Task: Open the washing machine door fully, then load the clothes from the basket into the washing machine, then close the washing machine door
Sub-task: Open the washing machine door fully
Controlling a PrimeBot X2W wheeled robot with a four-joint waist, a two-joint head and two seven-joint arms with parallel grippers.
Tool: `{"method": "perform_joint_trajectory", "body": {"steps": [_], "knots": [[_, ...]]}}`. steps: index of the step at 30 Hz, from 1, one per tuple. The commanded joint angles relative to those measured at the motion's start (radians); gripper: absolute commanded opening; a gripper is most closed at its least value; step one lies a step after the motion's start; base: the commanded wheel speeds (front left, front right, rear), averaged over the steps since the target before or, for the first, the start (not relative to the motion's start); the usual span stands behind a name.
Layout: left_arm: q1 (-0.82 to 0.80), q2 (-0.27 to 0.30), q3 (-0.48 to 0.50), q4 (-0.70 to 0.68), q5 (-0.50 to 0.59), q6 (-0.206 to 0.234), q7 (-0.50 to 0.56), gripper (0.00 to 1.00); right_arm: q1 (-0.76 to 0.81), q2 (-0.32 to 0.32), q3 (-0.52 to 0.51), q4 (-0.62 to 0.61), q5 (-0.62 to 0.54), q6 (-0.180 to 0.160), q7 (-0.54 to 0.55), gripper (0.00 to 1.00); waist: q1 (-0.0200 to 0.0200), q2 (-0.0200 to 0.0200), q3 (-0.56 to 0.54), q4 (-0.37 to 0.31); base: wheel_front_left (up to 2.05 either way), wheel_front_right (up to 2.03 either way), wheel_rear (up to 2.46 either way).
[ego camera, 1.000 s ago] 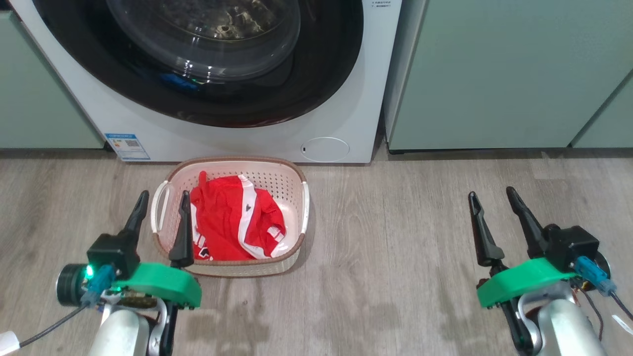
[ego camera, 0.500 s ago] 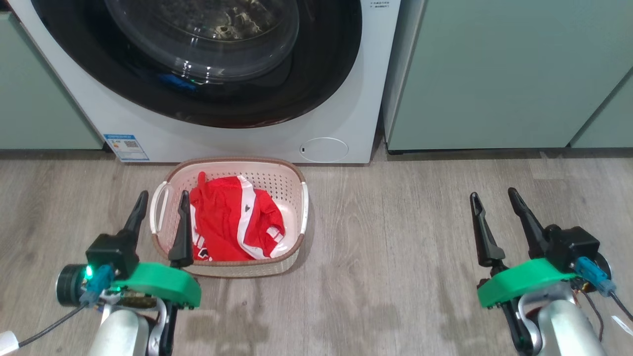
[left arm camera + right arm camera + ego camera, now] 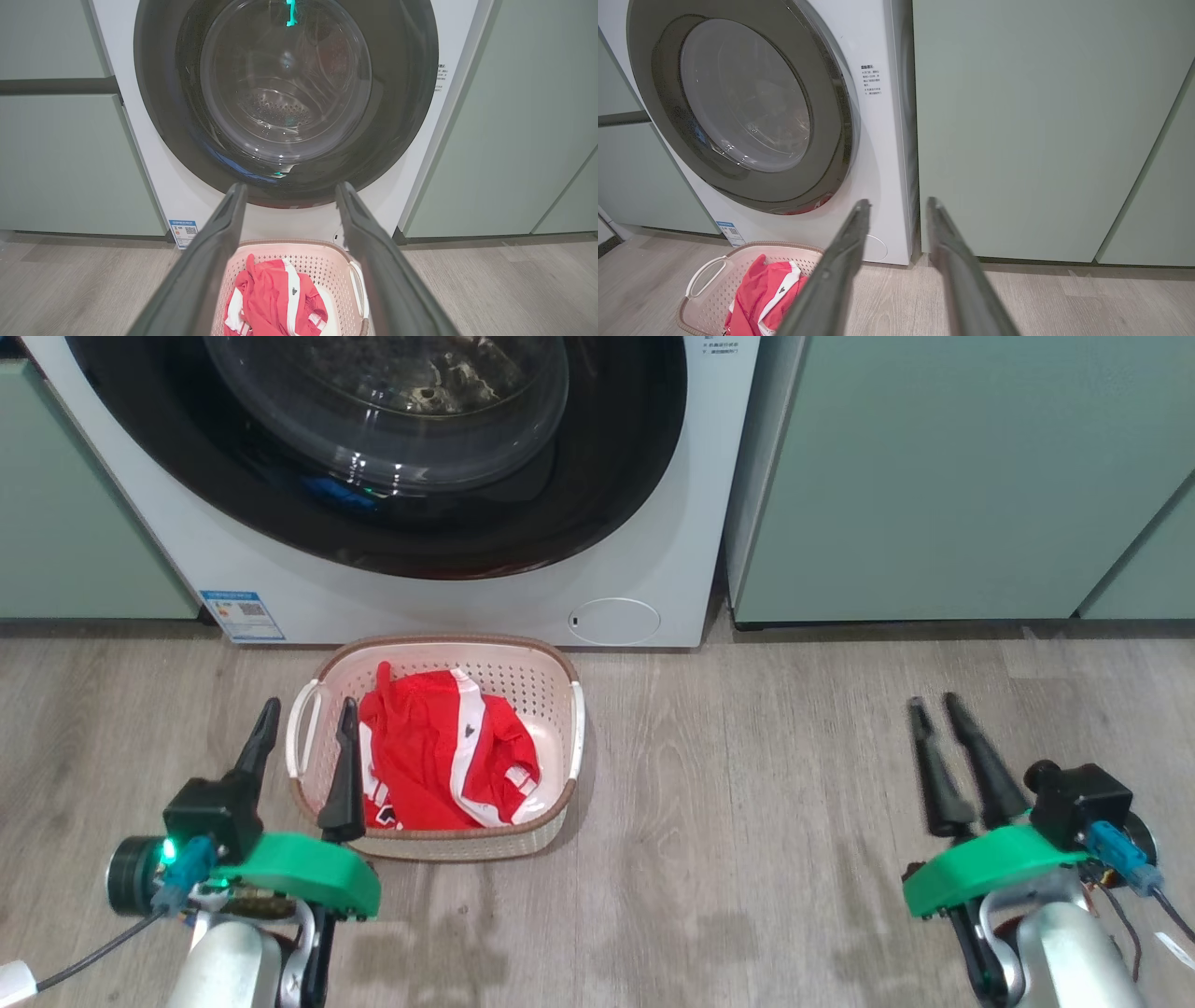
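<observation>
The washing machine door (image 3: 616,476) sits shut on the washing machine (image 3: 448,607) at 12 o'clock, and the red clothes (image 3: 429,756) lie in the cream basket (image 3: 439,639) just before it. My left gripper (image 3: 310,705) is spread wide by the basket's left handle at 8 o'clock, empty. My right gripper (image 3: 934,702), at 4 o'clock, has its fingers close but parted, holding nothing.

Head view: the washing machine (image 3: 695,523) is cut off by the top edge, and the upper part of the washing machine door (image 3: 607,476) with it. The right gripper (image 3: 935,702) is blurred, its finger outlines soft. One finger of the left gripper (image 3: 310,702) hides a strip of the basket (image 3: 537,695) and of the clothes (image 3: 420,756). Print on the blue energy sticker (image 3: 242,614): too small to read. Left wrist view: bottom edge cuts off the basket's near half. Right wrist view: small printed notice (image 3: 871,80) illegible
</observation>
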Motion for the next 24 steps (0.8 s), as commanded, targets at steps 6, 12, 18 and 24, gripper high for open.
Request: {"method": "perform_joint_trajectory", "body": {"steps": [6, 12, 18, 24], "knots": [[-0.041, 0.01, 0.03, -0.038, -0.006, 0.01, -0.013, 1.0, -0.047, -0.003, 0.022, -0.036, 0.033, 0.0, -0.01, 0.0, 0.0, -0.0001, 0.005, -0.001, 0.0, 0.0, 0.0], [-0.045, 0.006, 0.032, -0.051, -0.009, 0.008, -0.013, 1.0, -0.059, -0.003, 0.004, -0.106, 0.166, 0.0, -0.01, 0.0, 0.0, -0.0001, 0.014, 0.004, 0.0, 0.0, 0.0], [-0.048, 0.004, 0.035, -0.074, -0.007, 0.008, -0.013, 1.0, -0.087, -0.003, 0.008, -0.17, 0.605, 0.0, -0.01, 0.0, 0.0, -0.0001, 0.03, 0.004, 0.0, 0.0, 0.0], [-0.065, 0.005, 0.03, -0.098, -0.001, 0.003, -0.013, 1.0, -0.168, -0.003, 0.058, -0.121, 0.987, 0.0, -0.01, 0.0, 0.0, -0.0001, 0.067, 0.006, 0.0, 0.0, 0.0]]}}
